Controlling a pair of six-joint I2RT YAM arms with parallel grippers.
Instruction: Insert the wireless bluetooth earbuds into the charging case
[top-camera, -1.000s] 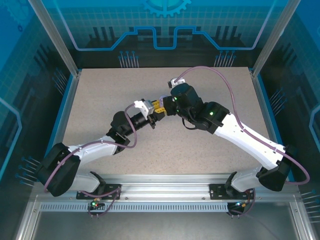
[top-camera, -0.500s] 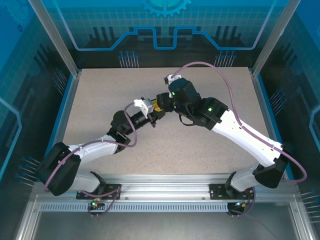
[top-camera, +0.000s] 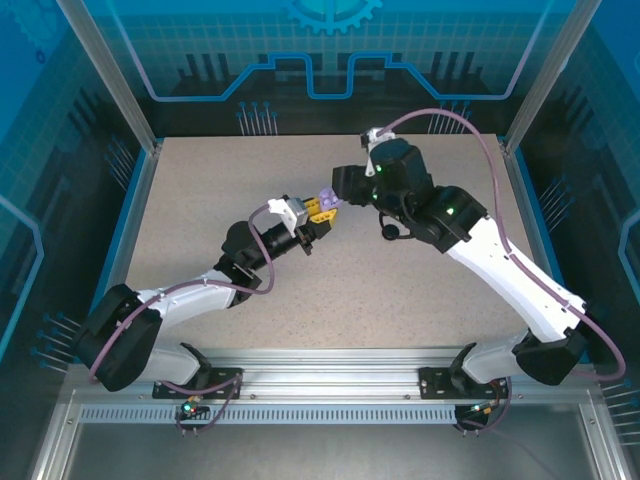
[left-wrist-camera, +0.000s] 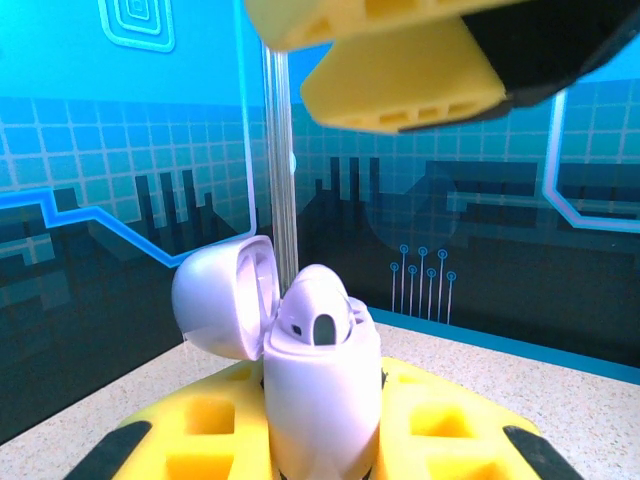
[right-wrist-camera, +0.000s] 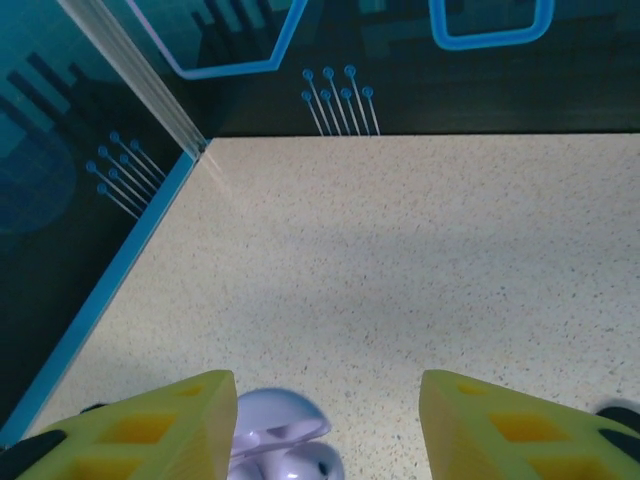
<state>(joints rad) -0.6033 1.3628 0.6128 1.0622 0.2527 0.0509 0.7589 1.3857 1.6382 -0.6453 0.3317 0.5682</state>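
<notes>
left hand (top-camera: 318, 209) clamped on lilac charging case (left-wrist-camera: 320, 390), lid (left-wrist-camera: 225, 300) open | right hand (right-wrist-camera: 325, 410) wide, empty, near it | tip: hold case upright, press earbud (left-wrist-camera: 318, 318) flush, straight down

1. A speckled beige tabletop (top-camera: 420, 300) forms the floor of the cell, edged by a thin blue border strip (top-camera: 127, 220).
2. Teal-blue wall panels printed with a grid and bright circuit-like lines (top-camera: 330, 60) close the back and both sides.
3. A pale gear emblem (top-camera: 331, 10) sits at the top of the back panel.
4. 2 silver metal corner posts (top-camera: 108, 75) slant up from the table's far corners.
5. A silver aluminium rail (top-camera: 330, 390) runs along the near edge.
6. Light is even; a soft shadow band (right-wrist-camera: 400, 250) crosses the tabletop in the right wrist view.
</notes>
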